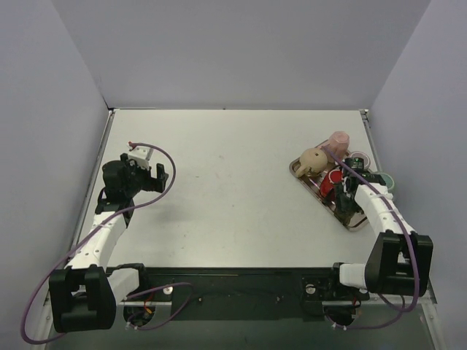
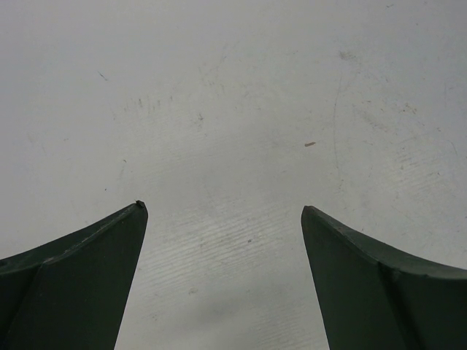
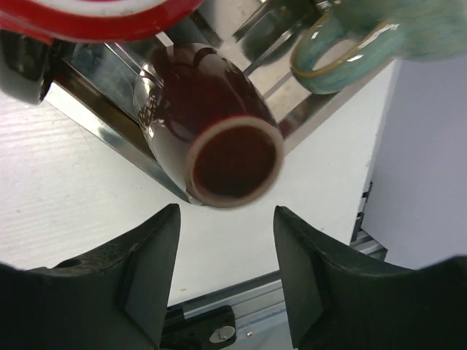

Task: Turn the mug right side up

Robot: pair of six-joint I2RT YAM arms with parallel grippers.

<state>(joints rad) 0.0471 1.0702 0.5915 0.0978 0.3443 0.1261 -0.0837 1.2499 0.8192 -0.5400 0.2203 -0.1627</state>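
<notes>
A dark red-brown mug (image 3: 219, 131) lies tilted against the rim of the metal tray (image 3: 87, 106). Its pale foot ring (image 3: 235, 162) faces my right wrist camera and its mouth points away. My right gripper (image 3: 226, 213) is open, and the mug's base sits just beyond the fingertips with nothing between them. From above, that gripper (image 1: 343, 192) hovers over the tray's (image 1: 357, 223) near half and mostly covers the mug. My left gripper (image 2: 222, 211) is wide open over bare table, far to the left (image 1: 155, 175).
The tray also carries a beige round pot (image 1: 314, 160), a pink cup (image 1: 338, 140), a red-and-white cup (image 3: 102, 14) and a green mug (image 3: 379, 33) with its handle toward me. The table's front edge and a metal rail (image 3: 241, 306) lie close behind the right gripper.
</notes>
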